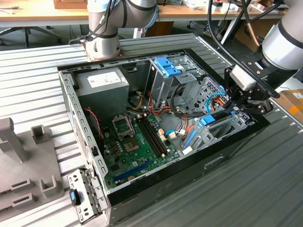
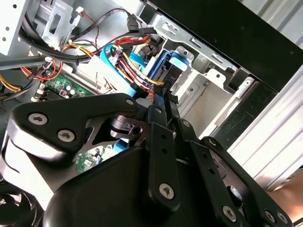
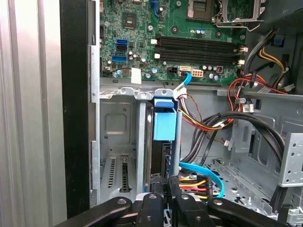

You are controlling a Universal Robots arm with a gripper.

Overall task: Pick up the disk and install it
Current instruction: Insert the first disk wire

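1. Presently, computer case: open, lying on ribbed tabletop, motherboard exposed.
2. Drive bay: metal, at the case's edge on the exterior view's right.
3. Disk: on edge in the bay, blue frame uppermost.
4. End effector: fingers clamped together on the disk's edge.

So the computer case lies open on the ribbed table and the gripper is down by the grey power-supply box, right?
Not quite. The computer case does lie open on the ribbed table, but the gripper is at the drive bay at the exterior view's right end of the case, by the blue-framed disk, far from the power-supply box. The exterior view shows it.
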